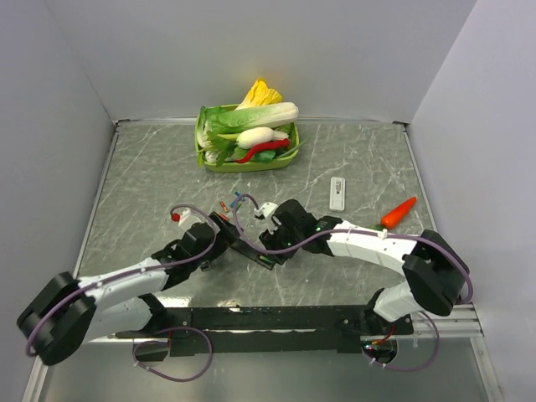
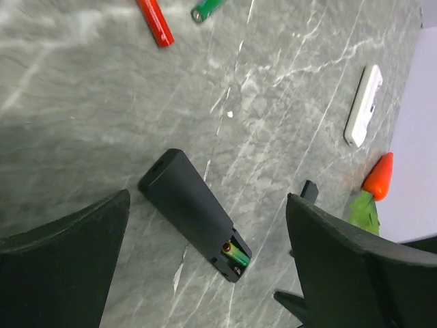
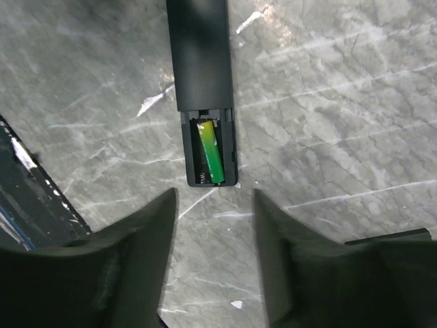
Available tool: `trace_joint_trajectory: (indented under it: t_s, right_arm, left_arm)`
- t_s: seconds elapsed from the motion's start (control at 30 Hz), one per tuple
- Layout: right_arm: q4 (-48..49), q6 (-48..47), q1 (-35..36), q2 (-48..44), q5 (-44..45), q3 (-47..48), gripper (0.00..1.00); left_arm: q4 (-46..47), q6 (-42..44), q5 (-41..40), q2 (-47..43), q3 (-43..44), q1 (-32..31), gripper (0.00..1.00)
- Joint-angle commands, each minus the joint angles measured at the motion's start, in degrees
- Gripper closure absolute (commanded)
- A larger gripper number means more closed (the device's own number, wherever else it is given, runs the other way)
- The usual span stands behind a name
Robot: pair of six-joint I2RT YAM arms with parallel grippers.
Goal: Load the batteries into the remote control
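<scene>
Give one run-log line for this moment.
black plastic remote: green cylindrical battery seated | left gripper: open | right gripper: half open | red battery: loose

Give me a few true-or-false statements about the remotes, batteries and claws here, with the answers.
1. The black remote has its battery slot uncovered. True.
2. A green battery lies inside that slot. True.
3. The right gripper is shut on a battery. False: it is half open and holds nothing.
4. The white remote sits in the green basket. False: it lies on the table, apart from the basket.
5. A red battery lies loose on the table. True.
</scene>
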Motion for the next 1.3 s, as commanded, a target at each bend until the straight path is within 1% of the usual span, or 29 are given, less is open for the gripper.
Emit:
trace_joint_trajectory:
  t_s: [0.0, 0.03, 0.07, 0.13, 0.23, 0.27, 0.37, 0.53, 0.73, 0.97, 1.13, 1.23, 1.27]
  right_arm:
    - [-1.2, -1.3, -0.2, 3.4, -0.8, 2.8, 0.51]
    - [-1.3, -1.3, -0.1, 4.5, -0.7, 3.8, 0.51]
    - [-1.9, -2.8, 0.3, 5.0, -0.3, 4.4, 0.52]
    - [-2.3, -3.5, 0.5, 6.6, 0.2, 6.1, 0.54]
    - [-3.5, -4.4, 1.4, 9.3, 0.6, 8.8, 0.57]
    - [-4.0, -4.6, 1.6, 9.9, 1.2, 9.5, 0.58]
    - [-5.5, -5.8, 2.5, 11.6, 1.6, 11.7, 0.58]
    - [-7.9, -7.8, 3.4, 14.3, 0.5, 14.4, 0.60]
    - [-9.8, -8.4, 4.1, 16.9, -0.3, 16.0, 0.61]
    - [-11.0, -9.1, 4.3, 19.2, -1.0, 17.5, 0.68]
    - [-10.9, -9.3, 4.4, 20.3, -1.3, 17.3, 0.69]
    - [-10.9, -9.4, 4.3, 20.5, -1.9, 17.2, 0.72]
    - [-11.1, -9.5, 4.3, 20.6, -2.1, 17.2, 0.76]
  left_arm:
    - [-15.1, 2.0, -7.1, -8.0, 3.0, -0.3, 0.02]
    - [-15.9, 2.7, -7.9, -9.9, 2.8, -0.3, 0.04]
    - [-16.5, 4.6, -9.5, -13.8, 2.8, -0.3, 0.05]
    - [-18.3, 6.9, -11.1, -17.7, 3.1, -0.2, 0.07]
    - [-20.0, 11.5, -14.0, -25.3, 3.8, -0.2, 0.08]
    - [-20.1, 14.3, -15.0, -26.3, 4.0, -0.2, 0.08]
    - [-20.8, 18.8, -16.2, -29.5, 4.7, -0.3, 0.08]
    - [-20.9, 22.3, -18.7, -33.7, 4.4, -0.3, 0.07]
    - [-20.4, 25.1, -20.1, -37.3, 3.3, -0.3, 0.07]
    - [-21.2, 25.6, -19.9, -37.3, 3.7, -0.3, 0.07]
    - [-21.0, 25.3, -18.9, -37.6, 3.4, -0.2, 0.07]
    - [-20.6, 25.5, -18.0, -38.3, 3.1, -0.2, 0.07]
    - [-20.2, 25.6, -17.7, -38.6, 2.9, -0.3, 0.07]
